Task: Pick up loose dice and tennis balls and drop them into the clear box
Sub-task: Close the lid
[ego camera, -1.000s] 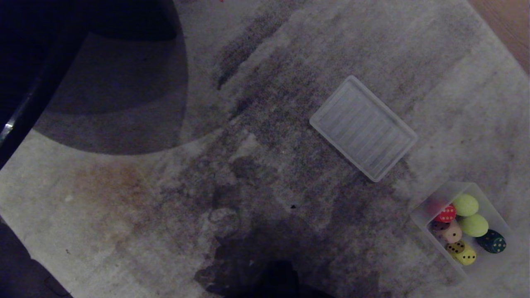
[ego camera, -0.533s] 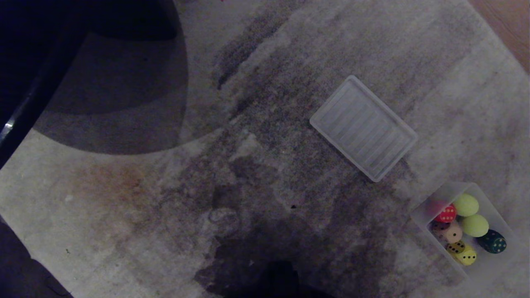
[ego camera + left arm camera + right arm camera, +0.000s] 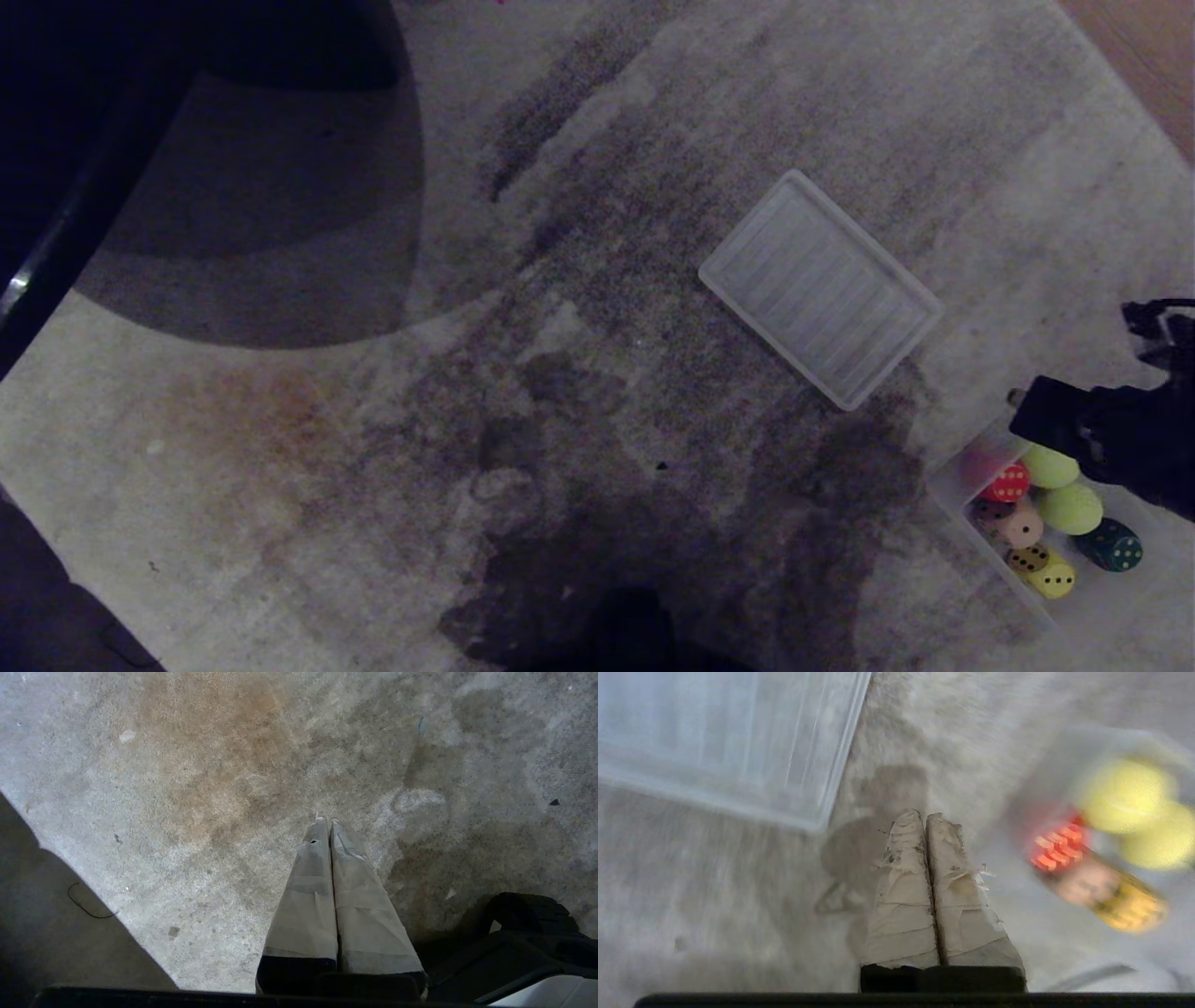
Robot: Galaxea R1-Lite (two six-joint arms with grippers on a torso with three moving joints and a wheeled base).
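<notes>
A pale, stained rug (image 3: 392, 448) fills the floor, and on it lies a flat ribbed panel (image 3: 820, 287), with the clear box (image 3: 948, 490) near it toward the robot's right. All four dice (image 3: 1010, 483) and both tennis balls (image 3: 1067, 507) sit inside the box, and no loose piece shows on the rug, so the gathering looks finished or nearly so. The right gripper (image 3: 926, 816) hangs over the rug between the panel and the box, just beside the box's near wall, its taped fingers pressed together and holding nothing. The left gripper (image 3: 325, 822) is parked over bare rug, its fingers likewise together. The next move is to lower the right gripper to the ribbed panel and grasp it.
</notes>
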